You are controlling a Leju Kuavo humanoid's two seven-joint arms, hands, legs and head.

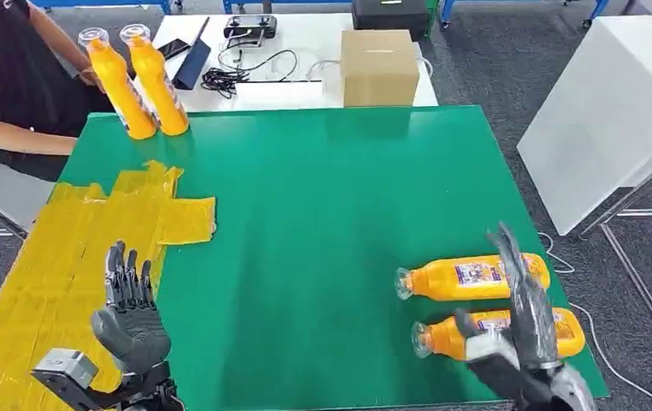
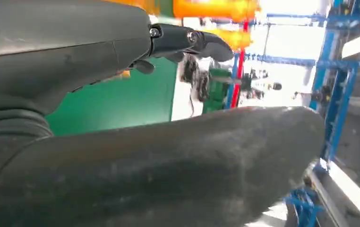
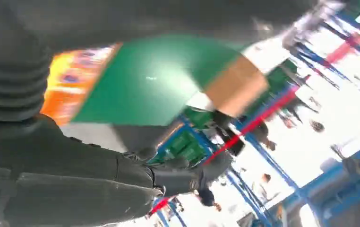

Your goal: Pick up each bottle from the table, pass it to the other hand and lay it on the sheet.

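We see the open right robot hand (image 1: 524,321) directly above the nearer bottle (image 1: 494,336), crossing its long axis.

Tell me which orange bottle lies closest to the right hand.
The nearer lying bottle, well below the right hand; the other lying bottle is farther, and two bottles stand upright far away.
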